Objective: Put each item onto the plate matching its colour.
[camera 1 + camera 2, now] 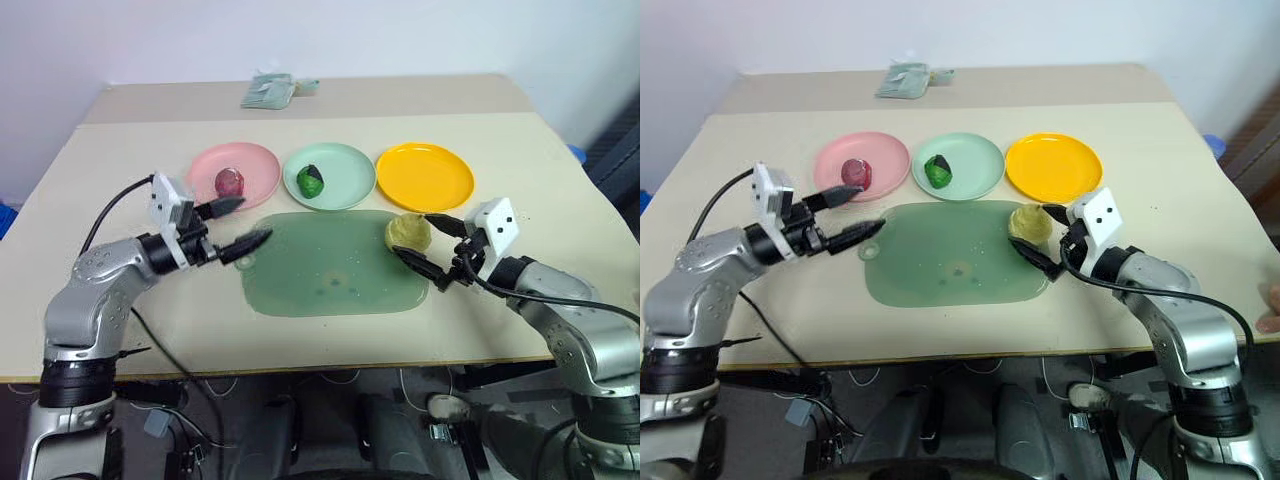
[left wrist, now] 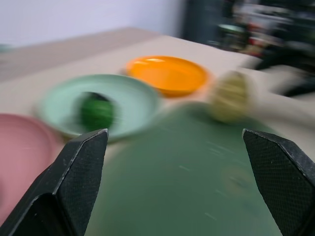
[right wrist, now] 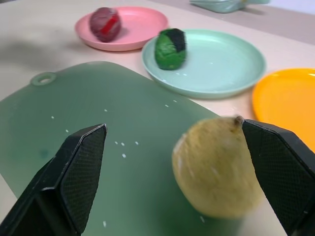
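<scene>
The dark red item (image 1: 229, 181) lies on the pink plate (image 1: 260, 165). On the mint green plate (image 1: 347, 165) sits the dark green and black item (image 1: 311, 181). The orange-yellow plate (image 1: 425, 176) is bare. A pale yellow item (image 1: 408, 231) rests on the far right corner of the green mat (image 1: 330, 265). My right gripper (image 1: 413, 234) is open, its fingertips standing to either side of the yellow item without gripping it. Beside the mat's far left corner, just in front of the pink plate, my left gripper (image 1: 254, 220) is open and holds nothing.
A small pale green-grey packet (image 1: 268, 90) lies at the back of the table. The three plates stand in a row behind the mat. A black cable (image 1: 110, 212) loops over the table beside my left arm.
</scene>
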